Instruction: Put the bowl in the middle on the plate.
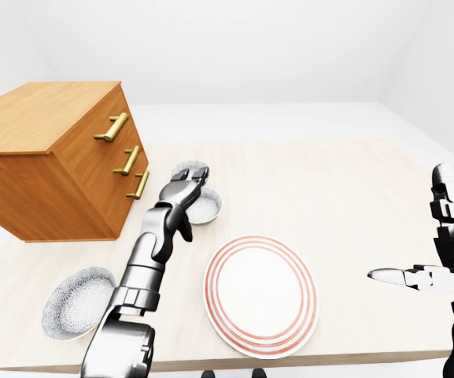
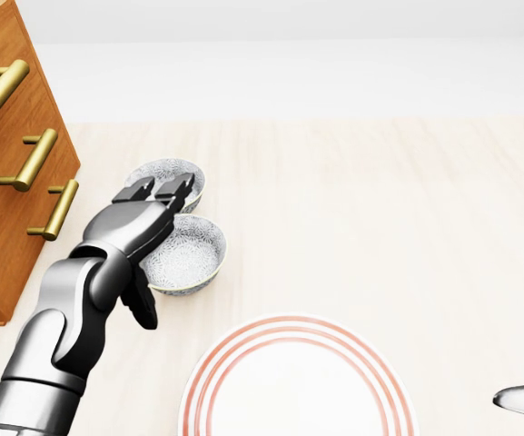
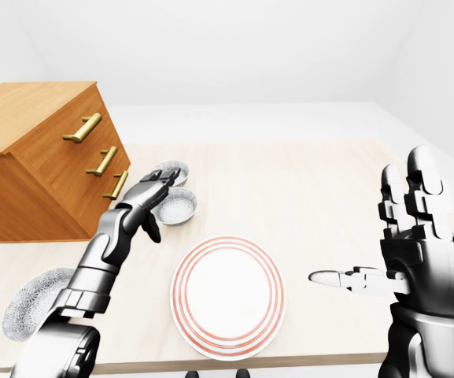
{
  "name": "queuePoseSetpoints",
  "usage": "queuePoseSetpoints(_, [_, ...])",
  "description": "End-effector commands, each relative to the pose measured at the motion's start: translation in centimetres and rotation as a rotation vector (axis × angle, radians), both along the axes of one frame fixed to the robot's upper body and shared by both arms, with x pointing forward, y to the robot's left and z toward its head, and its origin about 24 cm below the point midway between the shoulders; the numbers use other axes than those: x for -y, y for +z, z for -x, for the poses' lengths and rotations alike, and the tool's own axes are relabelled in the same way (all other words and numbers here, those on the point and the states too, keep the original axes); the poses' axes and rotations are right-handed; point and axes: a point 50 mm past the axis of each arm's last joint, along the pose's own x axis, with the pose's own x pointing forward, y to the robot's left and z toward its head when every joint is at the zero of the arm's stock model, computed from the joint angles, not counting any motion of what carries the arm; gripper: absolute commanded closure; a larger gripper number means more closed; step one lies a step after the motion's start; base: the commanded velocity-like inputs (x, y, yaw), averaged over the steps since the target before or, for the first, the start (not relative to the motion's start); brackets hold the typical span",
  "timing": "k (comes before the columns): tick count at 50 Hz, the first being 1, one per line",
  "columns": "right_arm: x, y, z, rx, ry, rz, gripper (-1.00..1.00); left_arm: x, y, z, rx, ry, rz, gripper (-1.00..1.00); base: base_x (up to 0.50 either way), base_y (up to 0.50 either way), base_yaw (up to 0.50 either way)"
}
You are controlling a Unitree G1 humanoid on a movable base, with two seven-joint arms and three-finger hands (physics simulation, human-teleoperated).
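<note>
Left-eye view takes in the whole pale table [image 1: 329, 197]. At its left stands a wooden cabinet [image 1: 53, 157] with its three drawers shut, each with a brass handle [image 1: 116, 126]. Below the cabinet, near the table's bottom-left edge, sits a grey patterned bowl [image 1: 77, 313], upright and empty, well apart from the other dishes. Next comes the left hand [image 2: 134, 227], reaching up from the bottom left of the head view. Its fingers [image 2: 178, 189] lie stretched out and loosely spread, closed on nothing, and its dark thumb [image 2: 142, 309] hangs down beside the wrist. The hand lies across the left rim of the middle bowl [image 2: 189, 254], which stands upright on the table near the cabinet's lowest handle, its speckled inside bare. Whether the hand touches the rim I cannot tell. Just above it, rim close to rim, is the far bowl [image 2: 166, 171], also empty, with the fingertips reaching across its lower edge. Below and to the right lies the plate [image 2: 298, 381], white with red rings, nothing on it, apart from the middle bowl. At the far right the right hand [image 3: 415, 236] hovers by the table's edge, spread wide, fingers upright, thumb [image 3: 341, 278] pointing left, holding nothing.
</note>
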Motion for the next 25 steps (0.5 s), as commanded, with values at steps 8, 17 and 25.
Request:
queuePoseSetpoints(8, [0.0, 0.1, 0.1, 0.003, 0.000, 0.002, -1.00, 0.0, -2.1, -0.5, -0.043, 0.006, -0.017, -1.00, 0.00, 0.00, 0.00])
queuePoseSetpoints(17, [-0.1, 0.2, 0.1, 0.009, 0.001, 0.004, -1.00, 0.2, -3.1, -0.7, -0.053, 0.012, -0.007, -1.00, 0.00, 0.00, 0.00])
queuePoseSetpoints(25, [0.0, 0.1, 0.0, 0.007, 0.004, 0.000, -1.00, 0.5, -3.7, -1.2, -0.062, 0.011, -0.008, -1.00, 0.00, 0.00, 0.00])
